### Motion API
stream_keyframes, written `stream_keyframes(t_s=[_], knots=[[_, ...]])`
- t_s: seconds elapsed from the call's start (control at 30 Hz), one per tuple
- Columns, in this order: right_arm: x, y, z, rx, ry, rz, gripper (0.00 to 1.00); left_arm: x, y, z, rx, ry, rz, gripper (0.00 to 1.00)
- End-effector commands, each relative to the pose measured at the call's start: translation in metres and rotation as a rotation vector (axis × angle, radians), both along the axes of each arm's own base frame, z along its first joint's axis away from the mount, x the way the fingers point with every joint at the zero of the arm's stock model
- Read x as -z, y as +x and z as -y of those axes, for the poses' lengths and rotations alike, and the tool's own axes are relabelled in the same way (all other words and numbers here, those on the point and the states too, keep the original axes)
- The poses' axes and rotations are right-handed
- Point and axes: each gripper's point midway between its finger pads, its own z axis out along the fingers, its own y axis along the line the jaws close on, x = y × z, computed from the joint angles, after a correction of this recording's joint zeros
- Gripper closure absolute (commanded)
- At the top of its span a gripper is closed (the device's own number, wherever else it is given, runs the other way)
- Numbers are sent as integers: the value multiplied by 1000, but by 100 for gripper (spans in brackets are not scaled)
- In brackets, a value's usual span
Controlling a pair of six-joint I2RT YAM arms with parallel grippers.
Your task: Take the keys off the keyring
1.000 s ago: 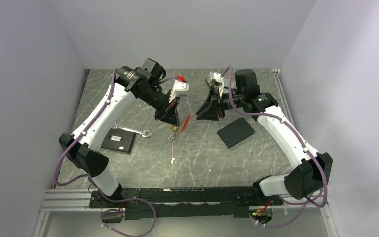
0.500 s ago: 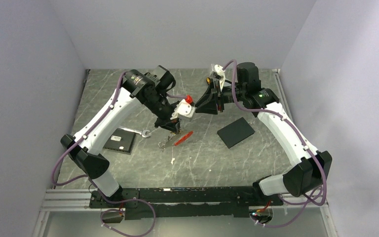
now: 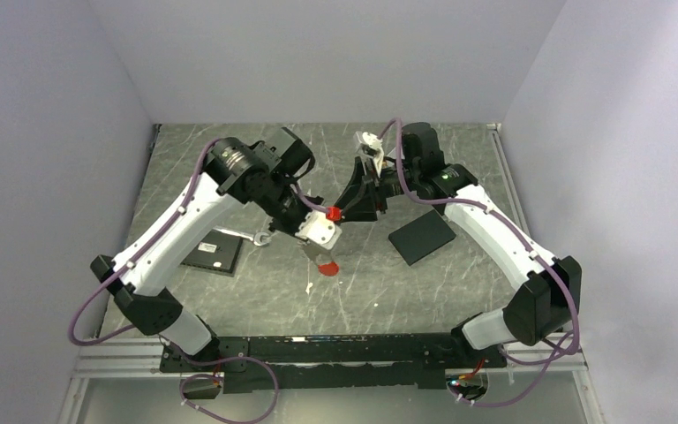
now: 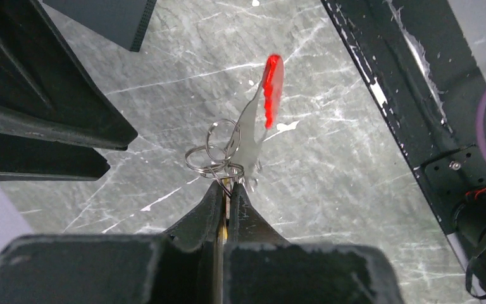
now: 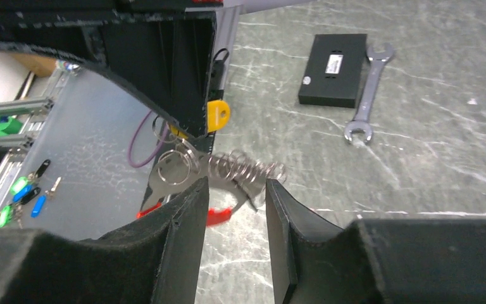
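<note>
Keys point(image 5: 218, 116) brought nearer right claw point(image 5: 236, 193).

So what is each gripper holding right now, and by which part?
The left gripper pinches the brass-yellow key flat between its fingertips; the keyring hangs beyond. The right gripper is open, short of the coiled chain piece, holding nothing.

Your left arm point(image 3: 185, 212) bends inward, the left gripper point(image 4: 229, 187) angled downward and pinched tight on the keys point(image 5: 218, 115), while your right arm point(image 3: 494, 234) reaches in opposite, the right gripper point(image 5: 237, 190) with jaws parted.
</note>
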Motion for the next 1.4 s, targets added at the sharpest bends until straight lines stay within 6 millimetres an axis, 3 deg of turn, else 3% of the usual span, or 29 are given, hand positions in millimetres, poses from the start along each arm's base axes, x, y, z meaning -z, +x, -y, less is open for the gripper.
stream_keyframes(t_s=[0.0,0.23,0.6,0.93,1.1,1.37], knots=[[-2,-16,-7,-96,38,13,56,-14,0,-7,84,-45,160,100],[-1,-23,-20,-140,42,9,57,-18,-3,-6,140,-70,206,100],[-24,-4,-27,-119,70,67,61,-13,-10,-15,294,-68,355,100],[-10,6,-39,-96,65,39,62,-11,-9,-18,464,-44,559,100],[-1,-3,-43,-129,56,28,63,-13,-7,-15,538,-66,688,100],[15,-40,-50,-227,19,17,65,-10,-2,-11,574,-83,772,100]])
